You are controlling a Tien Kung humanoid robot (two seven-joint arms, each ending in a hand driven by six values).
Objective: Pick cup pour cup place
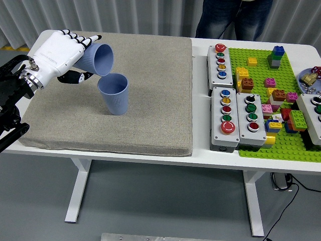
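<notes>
tilted cup above-left of upright cup | both over mat | button boxes right

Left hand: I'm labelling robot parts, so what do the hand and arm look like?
The left hand has a white shell over its back with faint grey print, and white fingers with black joints and tips. A silver metal wrist ring joins it to a black arm of angular frame parts. The right arm is out of view.
</notes>
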